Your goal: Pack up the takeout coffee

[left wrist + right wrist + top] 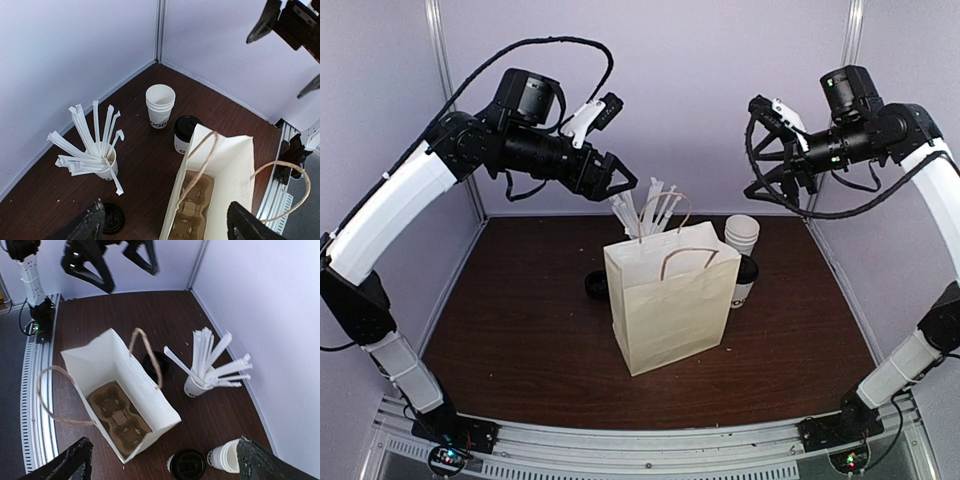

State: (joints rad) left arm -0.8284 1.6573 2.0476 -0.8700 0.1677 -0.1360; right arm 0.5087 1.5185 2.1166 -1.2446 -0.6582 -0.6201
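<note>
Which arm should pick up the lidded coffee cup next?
Right, probably. The takeout coffee stands to the right of the paper bag, nearer the open right gripper; the bag sits between it and the left arm.

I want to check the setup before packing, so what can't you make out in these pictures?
Top view: the paper bag hides part of the takeout coffee.
Top view: the bag's front wall hides the cup carrier inside it.
Right wrist view: the bottom edge cuts off the takeout coffee; little but its lid shows.
Left wrist view: the bag covers part of the cup, so its lettering is unreadable.
</note>
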